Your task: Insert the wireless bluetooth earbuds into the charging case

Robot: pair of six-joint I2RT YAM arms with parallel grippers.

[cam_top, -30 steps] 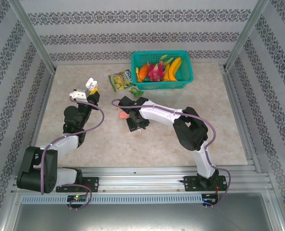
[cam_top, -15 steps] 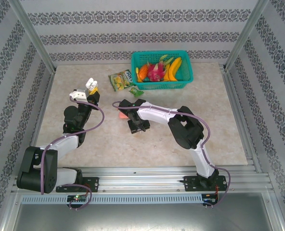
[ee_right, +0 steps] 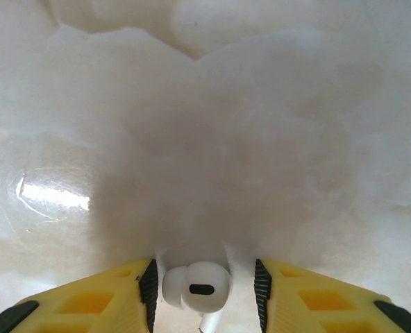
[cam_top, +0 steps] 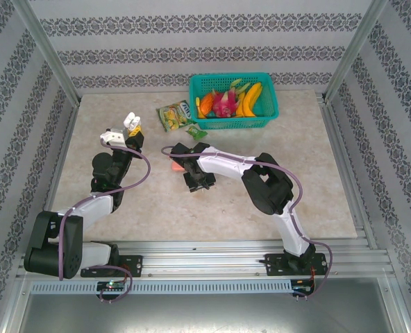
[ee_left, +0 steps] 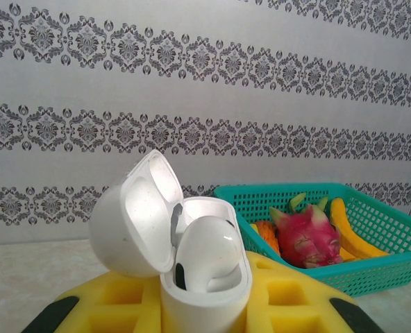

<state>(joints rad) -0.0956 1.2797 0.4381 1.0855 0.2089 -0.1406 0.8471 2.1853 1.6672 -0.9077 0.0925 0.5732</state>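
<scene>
My left gripper (cam_top: 127, 130) is shut on a white charging case (ee_left: 204, 300) and holds it upright above the table's left side, between its yellow fingers (ee_left: 101, 300). The case's lid (ee_left: 132, 215) is swung open to the left. One white earbud (ee_left: 209, 251) sits in the case. My right gripper (cam_top: 180, 157) points down at the table near the middle. In the right wrist view a second white earbud (ee_right: 195, 286) lies on the table between the jaws. The left pad (ee_right: 148, 290) touches it and a gap remains at the right pad (ee_right: 262, 288). Something pink (cam_top: 177, 167) peeks out under that gripper.
A teal basket (cam_top: 272, 105) of fruit stands at the back centre, also seen as the basket (ee_left: 372, 274) in the left wrist view. A snack packet (cam_top: 174, 114) lies to the left of it and a small green packet (cam_top: 196, 132) at its front left corner. Patterned walls enclose the table.
The right arm has moved down towards the table, and its jaws have narrowed around the white earbud. The left arm and its case have not moved.
</scene>
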